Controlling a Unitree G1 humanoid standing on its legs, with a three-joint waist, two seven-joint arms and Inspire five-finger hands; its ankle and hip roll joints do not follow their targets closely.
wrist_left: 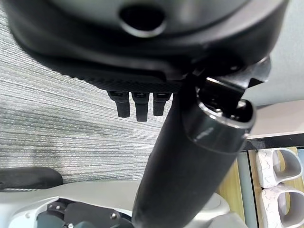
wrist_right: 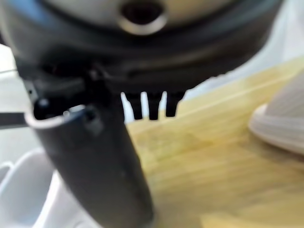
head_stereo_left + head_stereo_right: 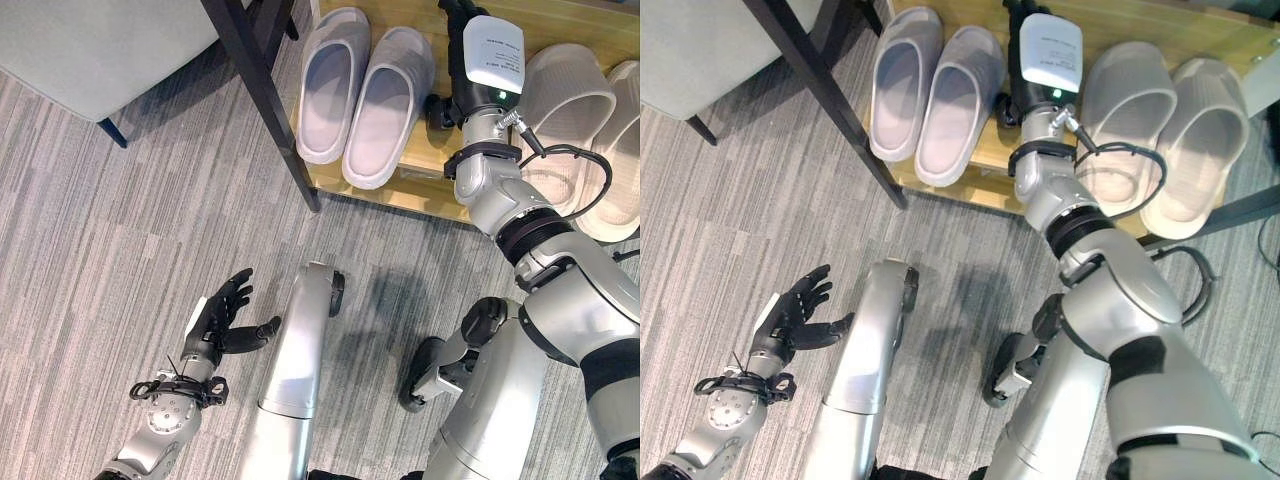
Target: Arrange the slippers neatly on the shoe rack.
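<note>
Two grey slippers (image 3: 362, 95) and two beige slippers (image 3: 585, 140) sit on the wooden shoe rack (image 3: 420, 190). My right hand (image 2: 149, 105) hangs empty between them, fingers straight. Pulling back carelessly, my arm could knock a beige slipper crooked. My left hand (image 3: 222, 315) rests open.

The two eye views look steeply down from the head at the grey carpet (image 3: 120, 260) and wooden shoe rack (image 3: 1200, 30) — nearly the same scene, slightly offset. Each wrist view looks along its own hand from very close — left over carpet, right over the rack's wood.
</note>
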